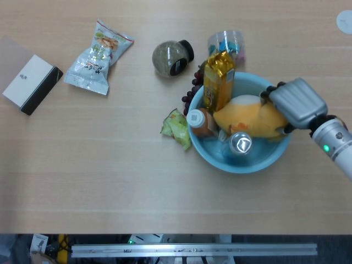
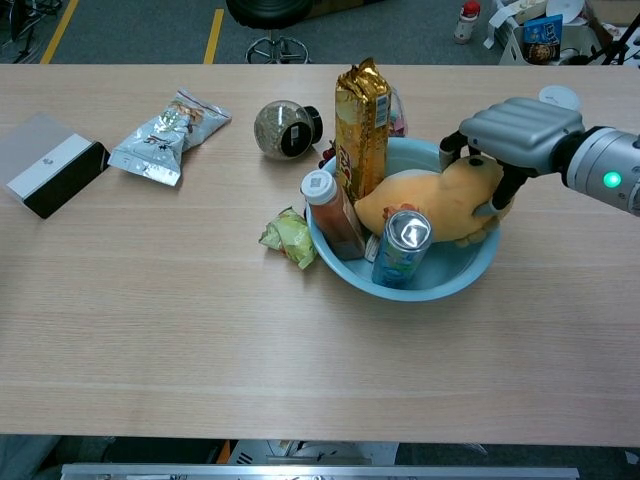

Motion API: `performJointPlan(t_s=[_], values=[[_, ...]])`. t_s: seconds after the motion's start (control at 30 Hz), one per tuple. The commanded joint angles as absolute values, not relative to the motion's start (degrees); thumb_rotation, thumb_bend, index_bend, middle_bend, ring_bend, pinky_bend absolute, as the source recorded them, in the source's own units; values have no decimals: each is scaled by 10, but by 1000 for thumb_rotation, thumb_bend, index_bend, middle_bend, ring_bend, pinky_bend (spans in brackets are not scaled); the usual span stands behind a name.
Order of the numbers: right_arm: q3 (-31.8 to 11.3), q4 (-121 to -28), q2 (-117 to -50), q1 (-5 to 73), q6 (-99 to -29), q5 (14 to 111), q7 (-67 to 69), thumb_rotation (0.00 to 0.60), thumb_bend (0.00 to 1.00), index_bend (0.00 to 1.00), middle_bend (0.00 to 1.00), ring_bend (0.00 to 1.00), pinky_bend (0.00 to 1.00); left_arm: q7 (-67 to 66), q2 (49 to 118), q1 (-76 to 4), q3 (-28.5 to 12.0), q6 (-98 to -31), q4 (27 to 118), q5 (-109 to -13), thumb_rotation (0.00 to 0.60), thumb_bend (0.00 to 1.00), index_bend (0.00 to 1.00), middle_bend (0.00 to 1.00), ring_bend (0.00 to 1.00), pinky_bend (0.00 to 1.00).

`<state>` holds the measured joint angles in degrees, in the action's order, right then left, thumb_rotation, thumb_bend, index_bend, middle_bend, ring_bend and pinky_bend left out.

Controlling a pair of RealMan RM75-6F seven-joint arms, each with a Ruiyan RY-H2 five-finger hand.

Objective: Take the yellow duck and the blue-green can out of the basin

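While gold packet (image 2: 362, 118) crowds duck (image 2: 430, 203), bottle (image 2: 331, 212) beside

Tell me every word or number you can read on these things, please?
None is legible.
Box: small dark marks on the white label, too small to read.
Snack bag: printing, blurred.
Gold pack: no readable text.
Can: pattern only, blurred.
Bottle: label unreadable.

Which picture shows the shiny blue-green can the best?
The chest view. There the blue-green can shows its printed side and silver top, standing in the basin in front of the yellow duck. The head view looks straight down and shows mostly the can's round top.
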<state>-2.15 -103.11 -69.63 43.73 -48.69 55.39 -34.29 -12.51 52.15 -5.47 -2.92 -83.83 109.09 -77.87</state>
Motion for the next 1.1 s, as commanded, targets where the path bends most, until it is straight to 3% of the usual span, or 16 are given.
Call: performJointPlan(t_s=[0.03,0.6,0.8,1.1], values=[[-24,-1035,-688,431,-495,571,-317,600,337,576,558,588,832,-125,522,-54,-29,-839,1090,-778,600,419,334,339,291,283],[-60,-1137,-483,364,-568,664,-161,600,328,583,564,606,848,-134,522,-55,-31,-839,1101,-783,600,418,334,338,291,283],[-62,-1114,-465,348,-575,654,-146,600,326,583,564,606,848,-137,527,-63,-34,-830,1100,-784,600,419,334,338,291,283],[-68,-1068,-489,348,-562,630,-145,600,325,583,564,606,848,-142,527,-67,-36,-825,1102,-781,600,418,334,339,291,283]])
